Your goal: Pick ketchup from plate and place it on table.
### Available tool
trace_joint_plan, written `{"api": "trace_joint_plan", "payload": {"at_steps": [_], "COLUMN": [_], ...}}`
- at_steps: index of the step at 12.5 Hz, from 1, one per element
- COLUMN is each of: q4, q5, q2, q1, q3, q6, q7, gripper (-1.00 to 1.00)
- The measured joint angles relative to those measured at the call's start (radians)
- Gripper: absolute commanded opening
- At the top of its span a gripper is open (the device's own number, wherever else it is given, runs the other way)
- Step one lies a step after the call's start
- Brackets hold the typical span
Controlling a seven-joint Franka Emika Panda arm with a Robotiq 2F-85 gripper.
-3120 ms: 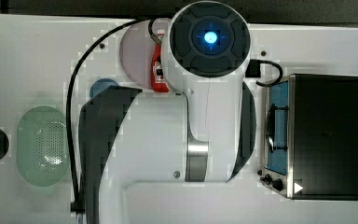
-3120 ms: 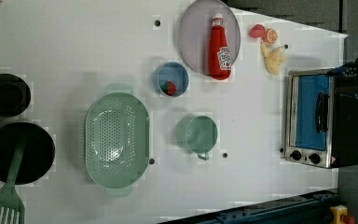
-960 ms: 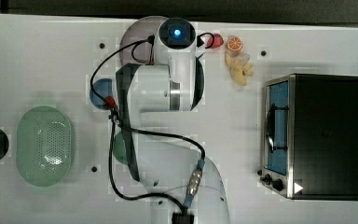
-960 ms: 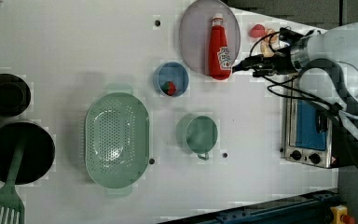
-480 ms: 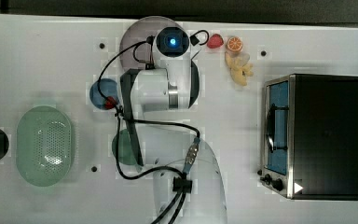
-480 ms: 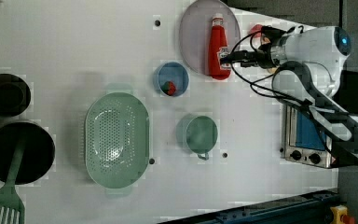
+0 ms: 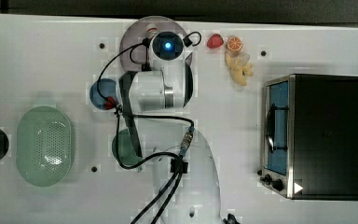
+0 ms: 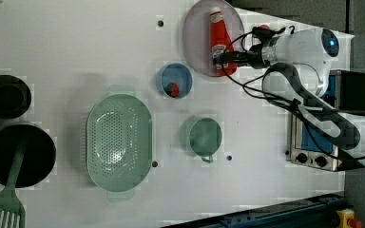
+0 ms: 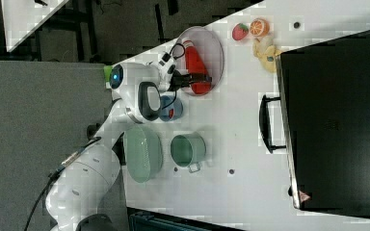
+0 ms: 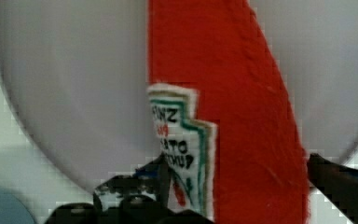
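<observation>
The ketchup (image 8: 217, 40), a red bottle with a white cap, lies flat on the pale lilac plate (image 8: 195, 42) at the far side of the white table (image 8: 100, 38). My gripper (image 8: 224, 59) hangs low over the bottle's wide end, open, one finger on each side. The wrist view shows the ketchup (image 10: 242, 93) and its label close up on the plate (image 10: 74, 93), with dark fingertips (image 10: 121, 191) flanking the bottle. In the right view the gripper (image 9: 200, 78) sits over the ketchup (image 9: 195, 60). My arm covers most of the plate (image 7: 135, 32) in the top view.
A blue bowl (image 8: 175, 80) with a red piece sits just beside the plate. A green cup (image 8: 205, 136) and green colander (image 8: 119, 141) stand mid-table. A toaster oven (image 7: 314, 135), strawberry (image 7: 215, 41) and orange slice (image 7: 234, 43) lie to the top view's right. Black pots (image 8: 4, 95) line the left view's left.
My arm has swung across toward the plate and come down, so the open gripper now straddles the bottle's wide end. The ketchup has shifted a little on the plate.
</observation>
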Motion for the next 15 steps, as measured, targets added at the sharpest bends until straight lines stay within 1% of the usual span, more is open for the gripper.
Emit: {"api": "trace_joint_plan", "payload": {"at_steps": [2,3,5,6,12,14,15], "q4": [0.002,0.005,0.021,0.026,0.04,0.048,0.058], "q5": [0.001,-0.002,-0.007,-0.01,0.008,0.014,0.017], "q2": [0.019,0.021,0.028,0.029,0.025,0.012,-0.002], "q1": [0.004,0.01,0.011,0.013,0.006,0.003,0.004], "q3": [0.002,-0.006,-0.004,-0.007,-0.009,-0.01,-0.009], "q6": [0.019,0.023,0.024,0.024,0.017,-0.065,-0.139], "q7": [0.0,0.0,0.0,0.0,0.0,0.0,0.0], "gripper": [1.0,0.93,0.43,0.27,0.26,0.27,0.26]}}
